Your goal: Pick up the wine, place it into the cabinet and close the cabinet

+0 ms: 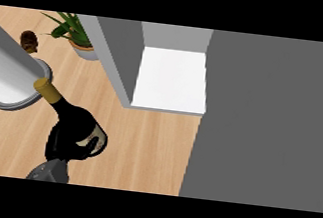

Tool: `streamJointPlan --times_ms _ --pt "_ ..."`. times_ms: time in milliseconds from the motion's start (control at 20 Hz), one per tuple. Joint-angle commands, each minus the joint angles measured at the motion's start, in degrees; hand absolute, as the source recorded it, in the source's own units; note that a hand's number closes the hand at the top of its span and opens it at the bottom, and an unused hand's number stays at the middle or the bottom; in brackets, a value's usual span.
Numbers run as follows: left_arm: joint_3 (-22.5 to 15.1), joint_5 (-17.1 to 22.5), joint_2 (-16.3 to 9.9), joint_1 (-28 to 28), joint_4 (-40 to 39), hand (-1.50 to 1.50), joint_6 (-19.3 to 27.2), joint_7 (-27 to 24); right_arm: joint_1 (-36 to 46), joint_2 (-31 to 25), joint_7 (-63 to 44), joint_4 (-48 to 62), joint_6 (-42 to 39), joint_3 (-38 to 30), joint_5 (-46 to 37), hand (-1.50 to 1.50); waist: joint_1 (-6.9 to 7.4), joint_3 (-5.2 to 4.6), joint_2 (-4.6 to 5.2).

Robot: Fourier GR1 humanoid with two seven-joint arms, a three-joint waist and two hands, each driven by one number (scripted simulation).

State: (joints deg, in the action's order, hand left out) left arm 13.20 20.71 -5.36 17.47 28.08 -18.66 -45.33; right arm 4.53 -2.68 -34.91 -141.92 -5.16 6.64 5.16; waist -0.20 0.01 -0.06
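Light wooden counter [146,144] fills the lower left of the head view, its grain running across beneath everything else. On it stands a grey cabinet [266,133]; one large grey panel takes up the whole right side of the view, and to its left the cabinet is open, showing a white inner shelf [172,80] framed by a grey side wall. At the lower left the wine bottle [59,104] lies tilted, its gold-capped neck pointing up and to the left and its dark body visible lower down. The left hand [75,141], black and set on a grey forearm that comes up from the bottom edge, is curled round the bottle's body, fingers and thumb wrapped about it. The bottle is well apart from the cabinet opening, to its lower left. Just beside the bottle's cap is a thick white cylinder [2,63] resting on a round grey base. Farther back, near the top left, are a potted plant [75,33] with green leaves and a small brown object [30,40] too unclear to name. The right hand does not show.
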Motion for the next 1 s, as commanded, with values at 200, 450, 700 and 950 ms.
streamJointPlan --times_ms 200,450,700,950 --pt "-0.4 2.5 0.1 -3.3 7.1 1.50 -1.0 2.9 -0.8 -2.3 -2.1 -3.2 -2.5 -6.7 9.5 -1.50 0.14 0.01 -0.01" --pt "-3.9 2.6 4.0 -7.4 14.1 1.50 -2.7 4.9 1.5 -0.8 0.0 0.3 -1.3 -6.0 6.7 -1.50 0.62 0.05 -0.13" --pt "-6.2 2.2 3.3 -7.5 22.0 1.50 0.4 10.8 4.5 -0.6 -4.0 -1.4 0.3 -4.7 5.9 -1.50 0.38 0.01 -0.06" --pt "-18.0 4.5 5.3 -12.8 33.4 1.50 8.3 13.6 1.9 1.4 -4.9 -4.3 1.0 0.9 0.9 -1.50 0.33 -0.01 -0.23"
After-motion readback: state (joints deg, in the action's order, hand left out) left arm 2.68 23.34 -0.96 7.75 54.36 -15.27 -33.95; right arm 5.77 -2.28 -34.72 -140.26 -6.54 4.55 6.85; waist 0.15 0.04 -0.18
